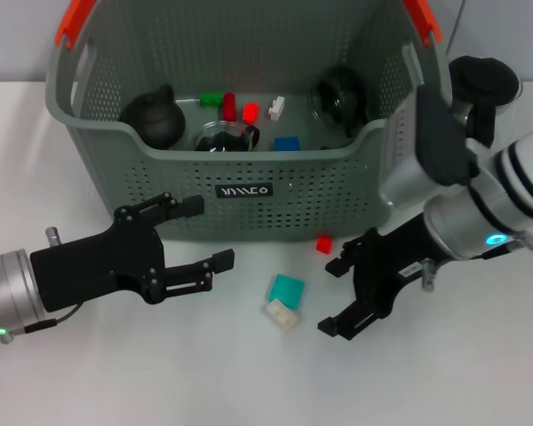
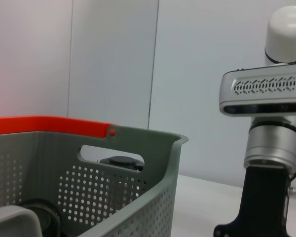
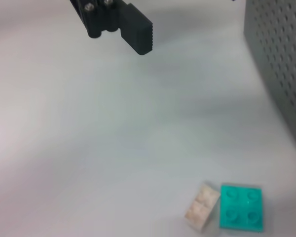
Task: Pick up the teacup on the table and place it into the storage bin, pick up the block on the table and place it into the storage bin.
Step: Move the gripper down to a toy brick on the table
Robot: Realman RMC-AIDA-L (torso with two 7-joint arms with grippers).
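The grey-green storage bin [image 1: 249, 191] with orange-red handle ends stands at the back centre. It also shows in the left wrist view [image 2: 138, 197] and the right wrist view [image 3: 281, 64]. Inside it lie a glass teacup [image 1: 220, 139] and several small blocks. On the table in front lie a teal block [image 1: 287, 288], a white block [image 1: 282, 313] touching it, and a small red block [image 1: 324, 244] near the bin wall. The teal block [image 3: 241, 207] and white block [image 3: 202, 213] show in the right wrist view. My left gripper [image 1: 209, 232] is open and empty, left of the blocks. My right gripper [image 1: 333, 295] is open and empty, just right of the teal block.
The bin also holds a black teapot [image 1: 151, 117] and a dark glass vessel [image 1: 338, 93]. A glass pot with a black lid [image 1: 484, 82] stands right of the bin, behind my right arm [image 2: 271, 123]. One fingertip of my left gripper [image 3: 137, 35] shows in the right wrist view.
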